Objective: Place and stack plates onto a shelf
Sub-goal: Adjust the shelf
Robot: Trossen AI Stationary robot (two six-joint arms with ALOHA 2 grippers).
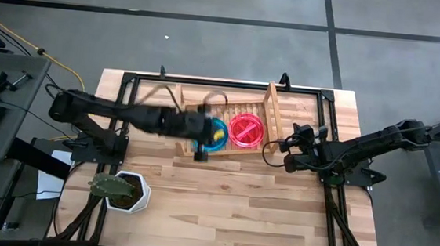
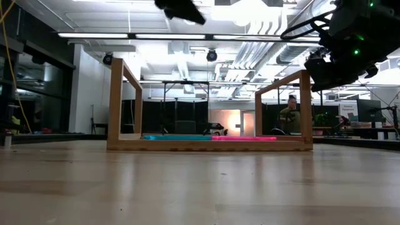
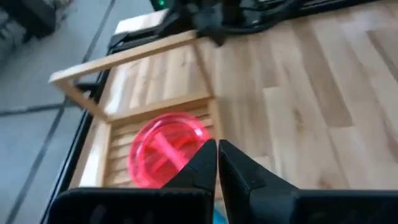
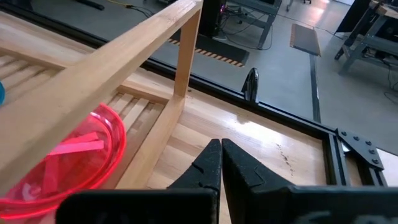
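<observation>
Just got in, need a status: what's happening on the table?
Two arms are loading plates onto the wooden shelf. A teal stack and a pink stack lie side by side on its slats. The left gripper is over the shelf's near edge by the teal stack, fingers shut and empty. The right gripper waits just beside the shelf, also shut and empty. No loose plates show on the table; only a plant pot stands there.

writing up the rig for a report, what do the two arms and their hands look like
Both arms are dark, nearly black, built of slim jointed segments with black cables looped alongside. The left arm and right arm look alike. Each hand has two black wedge-shaped fingers tapering to points: left hand, right hand. In the low view, small green lights glow on the right arm's wrist housing.
</observation>
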